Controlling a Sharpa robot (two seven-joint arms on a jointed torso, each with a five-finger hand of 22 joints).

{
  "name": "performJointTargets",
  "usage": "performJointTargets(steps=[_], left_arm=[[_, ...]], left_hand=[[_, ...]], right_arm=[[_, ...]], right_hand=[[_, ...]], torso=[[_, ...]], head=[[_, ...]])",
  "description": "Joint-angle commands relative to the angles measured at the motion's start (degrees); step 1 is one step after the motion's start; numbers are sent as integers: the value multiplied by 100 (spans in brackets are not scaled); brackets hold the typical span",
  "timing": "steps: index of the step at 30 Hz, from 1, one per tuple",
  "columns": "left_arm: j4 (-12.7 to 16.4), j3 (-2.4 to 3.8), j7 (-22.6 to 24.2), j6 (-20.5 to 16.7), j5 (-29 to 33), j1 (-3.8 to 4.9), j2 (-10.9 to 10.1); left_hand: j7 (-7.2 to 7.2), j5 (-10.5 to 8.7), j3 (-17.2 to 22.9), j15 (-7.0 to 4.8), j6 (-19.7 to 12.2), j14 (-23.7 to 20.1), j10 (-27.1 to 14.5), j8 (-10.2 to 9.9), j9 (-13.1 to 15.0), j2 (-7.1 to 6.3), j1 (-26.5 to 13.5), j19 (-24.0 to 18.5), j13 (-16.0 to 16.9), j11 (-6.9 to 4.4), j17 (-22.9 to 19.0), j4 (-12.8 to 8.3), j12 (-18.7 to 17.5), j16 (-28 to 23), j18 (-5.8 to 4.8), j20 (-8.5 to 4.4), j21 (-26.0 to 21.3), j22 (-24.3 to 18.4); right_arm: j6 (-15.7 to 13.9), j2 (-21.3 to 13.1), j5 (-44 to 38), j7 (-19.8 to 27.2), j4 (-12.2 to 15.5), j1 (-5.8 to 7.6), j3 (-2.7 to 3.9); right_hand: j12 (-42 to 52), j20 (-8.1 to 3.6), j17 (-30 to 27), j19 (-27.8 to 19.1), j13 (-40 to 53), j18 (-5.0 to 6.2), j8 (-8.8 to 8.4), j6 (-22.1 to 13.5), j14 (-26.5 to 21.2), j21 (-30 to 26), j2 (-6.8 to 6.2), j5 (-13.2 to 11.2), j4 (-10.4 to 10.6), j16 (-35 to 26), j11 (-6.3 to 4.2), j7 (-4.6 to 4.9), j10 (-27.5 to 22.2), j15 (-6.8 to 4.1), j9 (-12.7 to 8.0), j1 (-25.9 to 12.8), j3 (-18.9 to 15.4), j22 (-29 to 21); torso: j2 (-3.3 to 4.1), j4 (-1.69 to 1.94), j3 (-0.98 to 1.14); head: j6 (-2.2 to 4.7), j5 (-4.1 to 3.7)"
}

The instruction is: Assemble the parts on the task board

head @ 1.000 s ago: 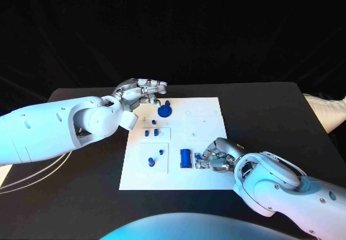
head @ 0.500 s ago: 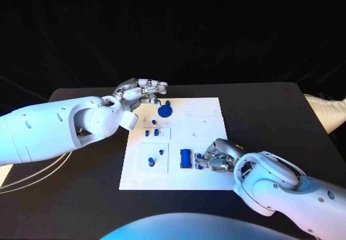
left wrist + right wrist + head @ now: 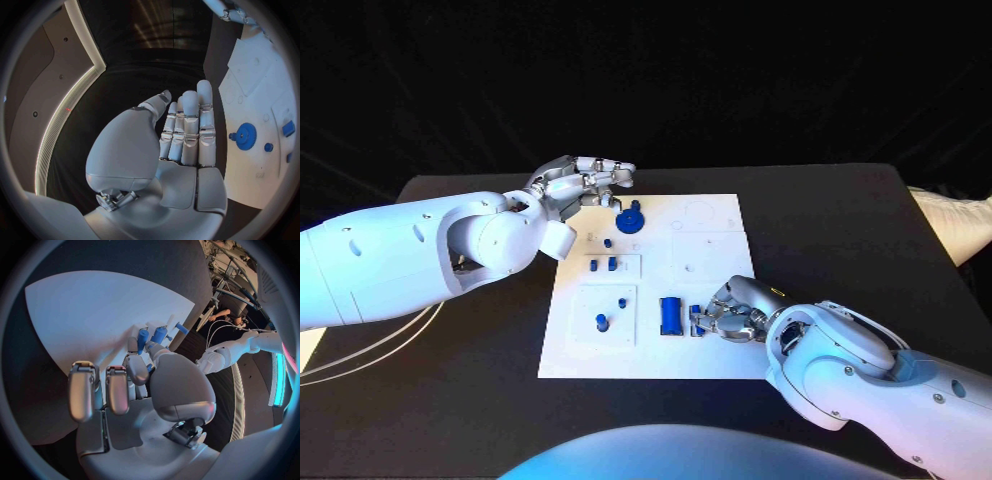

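On the task board (image 3: 711,250), right hand (image 3: 730,312) pinching small blue part (image 3: 697,317), left hand (image 3: 581,183) with fingers together, empty.

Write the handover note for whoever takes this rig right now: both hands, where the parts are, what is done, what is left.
Left hand: hovers over the far left corner of the task board, fingers together and straight in its wrist view, holding nothing.
Right hand: at the board's near right, fingers curled by a small blue piece; whether it grips it I cannot tell.
Parts: blue gear near the far left; blue block beside the right hand; small blue pegs mid-left; blue peg near left.
Done: unclear.
Left: most parts appear loose.
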Motion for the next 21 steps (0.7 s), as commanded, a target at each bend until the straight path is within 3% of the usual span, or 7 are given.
performJointTargets(steps=[1,4,6,12,17,21], left_arm=[[15,2,21,113,-25,2,1],[14,2,21,114,-25,2,-1],[15,2,21,116,-25,2,-2],[17,2,19,118,-25,2,-7],[18,2,21,121,-25,2,-11],[18,2,21,124,-25,2,-13]], left_hand=[[9,21,-40,-12,-38,-44,-23,22,-2,51,17,-4,6,1,-10,-6,19,30,58,29,-26,-8],[9,21,-40,-12,-38,-44,-23,22,-2,51,17,-4,6,1,-10,-6,19,30,58,29,-26,-8],[9,21,-40,-12,-38,-44,-23,22,-2,51,17,-4,6,1,-10,-6,19,30,58,29,-26,-8],[9,21,-40,-12,-38,-44,-23,22,-2,51,17,-4,6,1,-10,-6,19,30,58,29,-26,-8],[9,21,-40,-12,-38,-44,-23,22,-2,51,17,-4,6,1,-10,-6,19,30,58,29,-26,-8],[9,21,-40,-12,-38,-44,-23,22,-2,51,17,-4,6,1,-10,-6,19,30,58,29,-26,-8]], right_arm=[[-15,17,-105,-20,16,-4,-2],[-16,12,-130,-8,23,-4,-2],[-13,5,-147,1,27,-4,-2],[-10,-44,-197,51,66,-5,-1],[31,-137,-260,167,139,-13,-1],[79,-219,-283,275,161,-20,0]], right_hand=[[47,-51,789,106,14,-51,27,-9,453,34,-34,32,118,38,-10,39,28,-36,26,-143,-88,109],[58,-53,795,106,30,-51,53,-15,454,33,-81,3,320,41,-18,28,38,-42,72,-359,-345,111],[61,-59,797,107,40,-51,71,-27,455,33,-80,-155,421,42,-23,19,42,-49,107,-405,-512,114],[65,-63,796,109,54,-51,92,-41,454,32,-80,-346,501,39,-26,16,45,-51,151,-411,-718,118],[65,-67,799,109,69,-52,115,-68,455,32,-76,-613,353,40,-24,15,46,-52,209,-68,-875,124],[32,-65,792,104,63,-49,124,-102,453,22,-54,-933,67,32,-22,24,29,-53,247,385,-875,114]], torso=[[-4,-2,-1],[-4,-4,1],[-3,-3,0],[-4,-1,3],[-4,-5,5],[-7,-7,3]], head=[[-4,2],[-2,4],[-2,3],[-1,-2],[0,4],[-1,3]])
